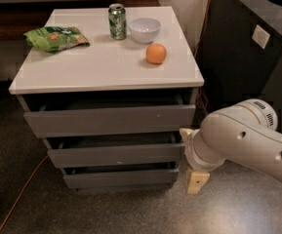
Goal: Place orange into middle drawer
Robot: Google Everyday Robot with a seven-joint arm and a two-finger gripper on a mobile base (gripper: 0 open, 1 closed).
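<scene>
The orange sits on the white cabinet top, near its right edge, just in front of the white bowl. The middle drawer is the second grey front of three and stands pulled out a little. My gripper hangs low at the cabinet's right side, level with the middle and bottom drawers. Its beige fingers are spread apart and hold nothing. It is far below the orange and does not touch it.
A green can and a green chip bag are on the cabinet top. The top drawer and bottom drawer are also slightly out. A dark counter stands to the right. An orange cable lies on the floor at left.
</scene>
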